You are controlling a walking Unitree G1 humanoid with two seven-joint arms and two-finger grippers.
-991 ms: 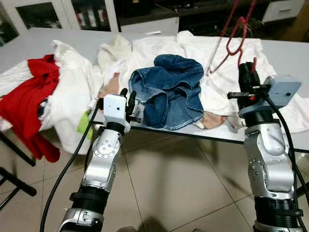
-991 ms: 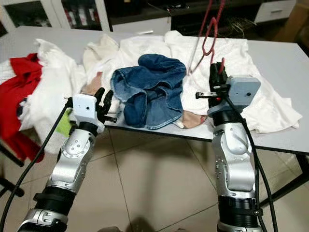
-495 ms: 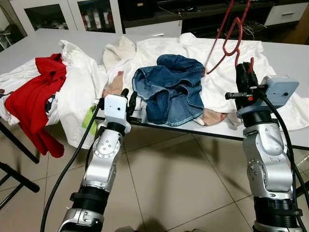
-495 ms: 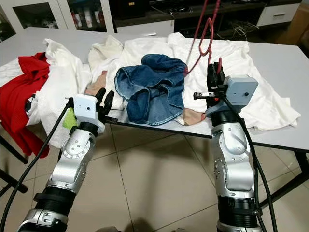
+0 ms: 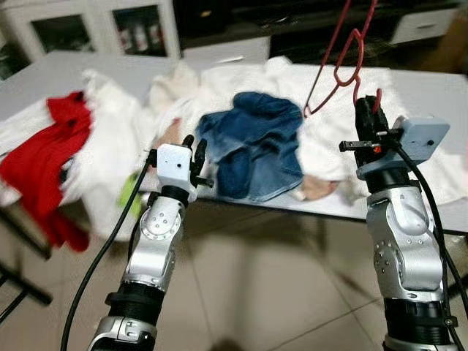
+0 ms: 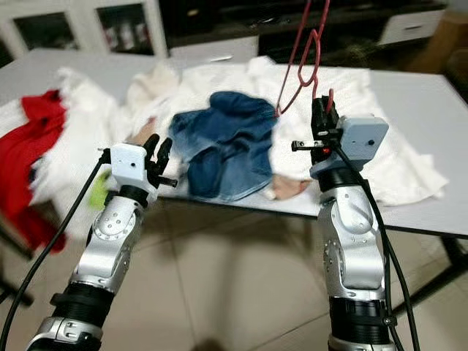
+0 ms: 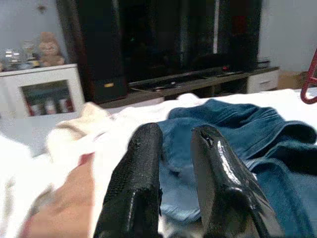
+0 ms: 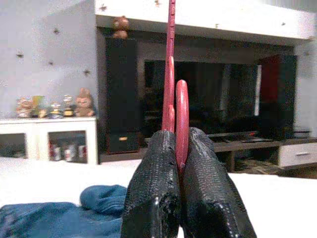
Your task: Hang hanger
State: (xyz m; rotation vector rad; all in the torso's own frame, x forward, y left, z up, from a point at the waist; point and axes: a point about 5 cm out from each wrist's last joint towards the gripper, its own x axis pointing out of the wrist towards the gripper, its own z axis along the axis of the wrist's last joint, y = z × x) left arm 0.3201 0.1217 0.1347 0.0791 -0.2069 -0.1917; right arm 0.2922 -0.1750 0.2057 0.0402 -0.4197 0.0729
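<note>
The table (image 5: 439,91) carries heaped clothes, with jeans (image 5: 256,142) at its near edge and bare tiled floor (image 5: 270,278) in front of the robot. The right gripper (image 5: 367,110) is clamped on the red hanger (image 5: 344,51) above the near edge, right of the jeans. The hanger's long axis runs up and away, leaving the frame's top. The right wrist view shows its wire pinched between closed fingers (image 8: 153,198). The left gripper (image 5: 196,152) rests by the jeans' left side; its fingers (image 7: 136,188) look slightly parted and empty.
</note>
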